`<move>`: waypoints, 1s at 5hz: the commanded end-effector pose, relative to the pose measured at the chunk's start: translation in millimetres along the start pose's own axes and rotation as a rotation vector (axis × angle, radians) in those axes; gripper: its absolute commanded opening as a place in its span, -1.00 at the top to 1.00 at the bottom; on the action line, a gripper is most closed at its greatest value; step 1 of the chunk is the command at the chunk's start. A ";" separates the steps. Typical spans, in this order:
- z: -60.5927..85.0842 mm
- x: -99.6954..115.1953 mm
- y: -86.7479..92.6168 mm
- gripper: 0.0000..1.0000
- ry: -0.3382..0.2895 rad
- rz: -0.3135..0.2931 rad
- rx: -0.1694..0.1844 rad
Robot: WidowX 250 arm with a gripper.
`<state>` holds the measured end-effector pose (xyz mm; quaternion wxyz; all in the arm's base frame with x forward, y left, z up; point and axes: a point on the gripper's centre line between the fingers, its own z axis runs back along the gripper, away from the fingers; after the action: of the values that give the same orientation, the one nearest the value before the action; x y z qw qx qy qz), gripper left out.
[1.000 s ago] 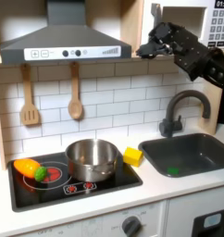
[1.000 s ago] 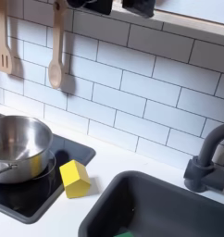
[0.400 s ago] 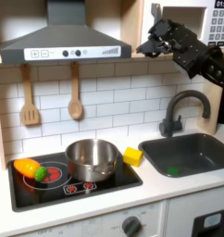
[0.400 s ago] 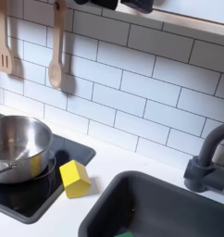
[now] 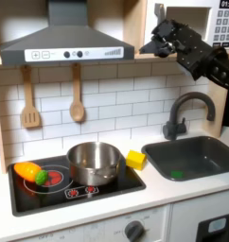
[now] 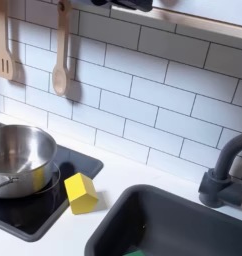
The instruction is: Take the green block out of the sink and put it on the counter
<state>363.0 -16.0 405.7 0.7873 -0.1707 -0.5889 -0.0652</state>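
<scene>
A: Left to right in the first exterior view: the toy vegetable (image 5: 29, 171) lies on the stovetop (image 5: 50, 186) at the far left, the steel pot (image 5: 94, 162) stands beside it, then the yellow block (image 5: 135, 159) sits on the white desk (image 5: 154, 194), just left of the sink (image 5: 194, 157).

B: And the green block (image 5: 175, 173)?

A: Down in the basin, a small green speck near its left, near-side corner. In the second exterior view just a green sliver (image 6: 133, 253) peeks in at the bottom edge, inside the basin.

B: The arm is nowhere close.

A: Right. The pincer (image 5: 159, 34) hangs high up by the shelf, well above the faucet (image 5: 183, 112) and well apart from the block. Its fingers are nearly pressed together, though hard to make out; it's a dark tangle against a busy background.

B: So nothing is done yet. What makes the reach go well?

A: My call: come down over the left part of the basin, clear of the faucet's curve, with the fingers spread before entering. The block lies close to the basin's wall, so line the fingers up so neither one lands on the rim. Drop low, pinch the block squarely, then lift straight up above the rim before travelling sideways.

B: And the landing spot?

A: The bare desk in front of the basin looks safest, away from the yellow block.
</scene>
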 end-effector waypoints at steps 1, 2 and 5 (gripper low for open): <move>0.5 0.3 -1.5 1.00 0.000 -0.004 -0.004; -0.4 -0.6 -0.4 1.00 0.002 0.001 -0.001; -1.5 -2.5 0.0 0.87 0.009 0.004 0.001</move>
<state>362.9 -16.7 405.8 0.7872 -0.1727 -0.5886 -0.0644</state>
